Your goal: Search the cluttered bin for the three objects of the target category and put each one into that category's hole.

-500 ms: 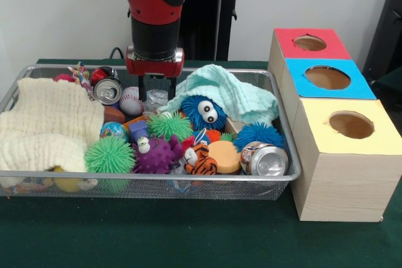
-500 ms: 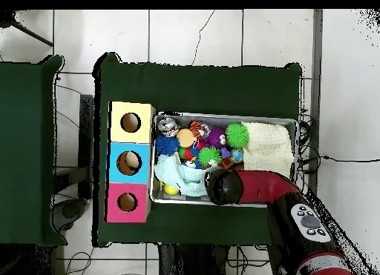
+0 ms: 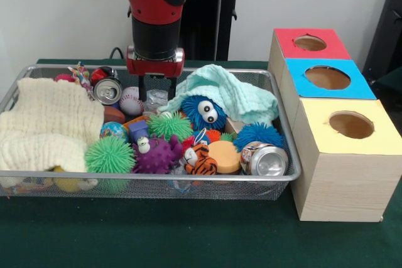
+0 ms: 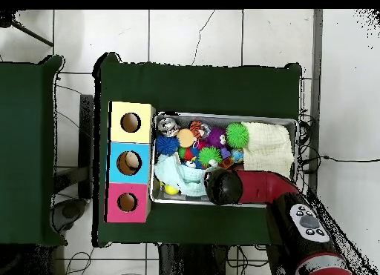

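The silver wire-mesh bin [image 3: 188,186] [image 4: 293,124] is full of toys: spiky green balls [image 3: 110,154], a blue fuzzy ball with eyes [image 3: 204,112], a purple spiky toy [image 3: 157,153], a tiger toy [image 3: 200,159], a baseball [image 3: 130,100], two cans [image 3: 266,160] [image 3: 108,90]. My gripper [image 3: 156,94] hangs over the bin's far middle, its fingers open around a crumpled clear thing [image 3: 156,100], between the baseball and the mint cloth [image 3: 229,92]. In the overhead view the arm [image 4: 252,187] hides the gripper.
Three wooden boxes with holes stand beside the bin: red top [image 3: 310,43], blue top [image 3: 328,78], yellow top [image 3: 350,125]; they also show in the overhead view [image 4: 130,162]. A cream cloth [image 3: 47,123] covers the bin's left part. The table has a green cover [image 3: 188,230].
The arm has stayed still; nothing in the bin has moved.
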Controlling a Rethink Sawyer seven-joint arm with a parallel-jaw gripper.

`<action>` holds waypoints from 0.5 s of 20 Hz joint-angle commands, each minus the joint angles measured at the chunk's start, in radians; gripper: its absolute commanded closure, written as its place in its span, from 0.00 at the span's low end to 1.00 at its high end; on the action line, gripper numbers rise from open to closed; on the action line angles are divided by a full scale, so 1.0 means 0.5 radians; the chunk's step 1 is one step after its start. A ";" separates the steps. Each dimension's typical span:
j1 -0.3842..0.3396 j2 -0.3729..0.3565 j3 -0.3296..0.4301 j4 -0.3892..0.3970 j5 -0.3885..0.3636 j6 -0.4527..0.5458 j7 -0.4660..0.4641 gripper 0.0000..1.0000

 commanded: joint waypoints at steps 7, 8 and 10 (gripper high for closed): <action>-0.040 0.439 -0.061 -0.189 -0.176 -0.501 0.220 0.00; -0.040 0.439 -0.061 -0.188 -0.175 -0.498 0.219 0.00; -0.040 0.439 -0.059 -0.190 -0.175 -0.492 0.215 0.00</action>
